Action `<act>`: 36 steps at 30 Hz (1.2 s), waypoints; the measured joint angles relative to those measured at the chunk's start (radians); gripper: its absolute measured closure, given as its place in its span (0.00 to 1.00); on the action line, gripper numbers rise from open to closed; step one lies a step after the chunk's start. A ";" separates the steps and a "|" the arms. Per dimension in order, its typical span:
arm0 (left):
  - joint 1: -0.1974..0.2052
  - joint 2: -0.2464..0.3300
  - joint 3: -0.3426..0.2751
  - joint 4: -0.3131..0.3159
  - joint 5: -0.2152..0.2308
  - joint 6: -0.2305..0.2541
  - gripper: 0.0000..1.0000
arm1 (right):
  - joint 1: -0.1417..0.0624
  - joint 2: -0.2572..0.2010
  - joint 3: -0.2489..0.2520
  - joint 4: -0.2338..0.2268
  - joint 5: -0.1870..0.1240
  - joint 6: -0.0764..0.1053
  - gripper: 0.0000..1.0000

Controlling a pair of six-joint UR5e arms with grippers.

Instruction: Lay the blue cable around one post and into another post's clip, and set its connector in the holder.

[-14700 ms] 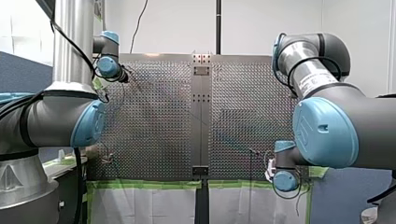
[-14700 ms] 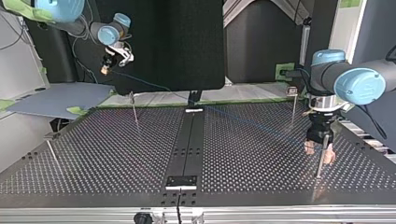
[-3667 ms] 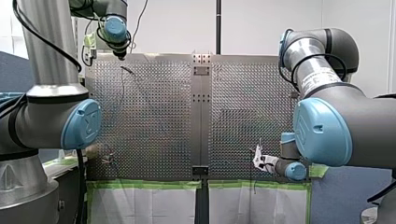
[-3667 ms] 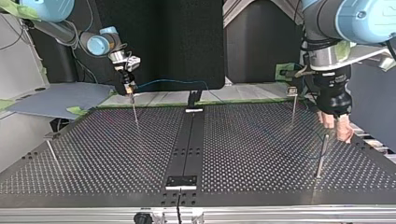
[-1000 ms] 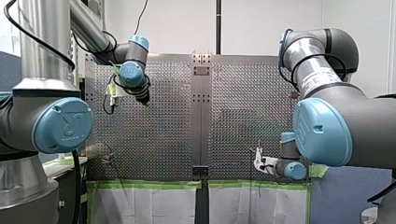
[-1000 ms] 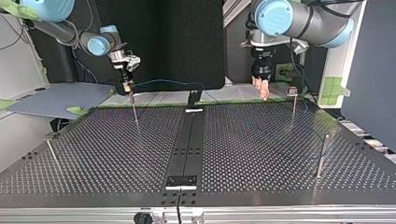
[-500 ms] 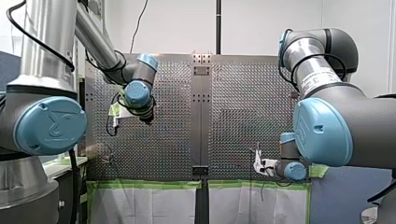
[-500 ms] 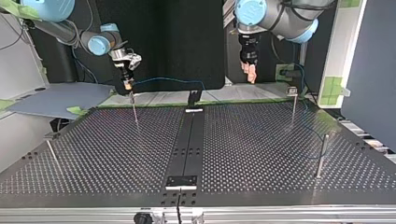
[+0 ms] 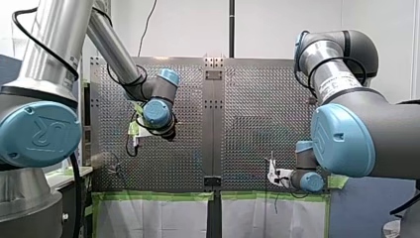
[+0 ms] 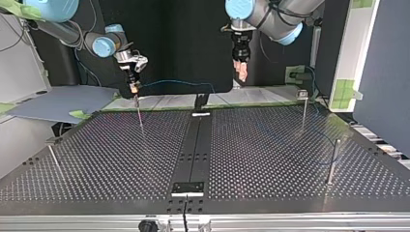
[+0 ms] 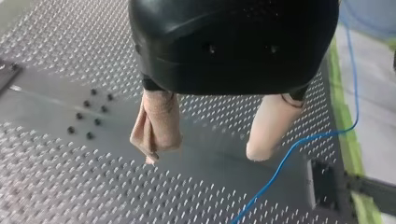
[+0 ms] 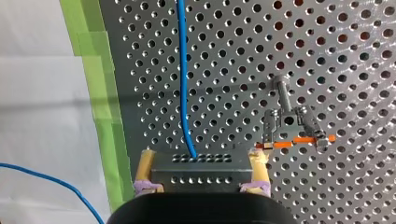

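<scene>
The thin blue cable runs from my right gripper across the back of the table toward the posts at the top view's right. My right gripper, with yellow pads, is shut on the cable's perforated metal connector, just above a thin post. Beside the connector stands a post with a clip and an orange piece. My left gripper hangs high over the table's back middle. Its beige fingers are open and hold nothing. The blue cable lies under it, beside one finger.
Upright posts stand at the top view's right, back right and front left. A black strip runs down the perforated table's middle with a small plate near the front. Green tape marks the table's edge.
My left arm has swung from the posts at the top view's right toward the back middle, open and empty. My right gripper has moved to its post, still shut on the connector.
</scene>
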 joint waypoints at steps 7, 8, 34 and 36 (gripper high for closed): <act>-0.060 -0.060 0.002 0.060 0.021 -0.016 0.00 | 0.002 0.000 0.000 -0.003 0.000 0.003 1.00; -0.068 -0.068 0.002 0.068 0.023 -0.018 0.00 | 0.002 0.000 0.000 -0.003 0.000 0.003 1.00; -0.302 -0.244 0.019 0.301 0.077 -0.061 0.00 | 0.005 0.000 -0.002 -0.005 0.000 0.003 1.00; -0.317 -0.244 0.030 0.317 0.088 -0.067 0.00 | 0.006 0.000 -0.002 -0.005 0.000 0.003 1.00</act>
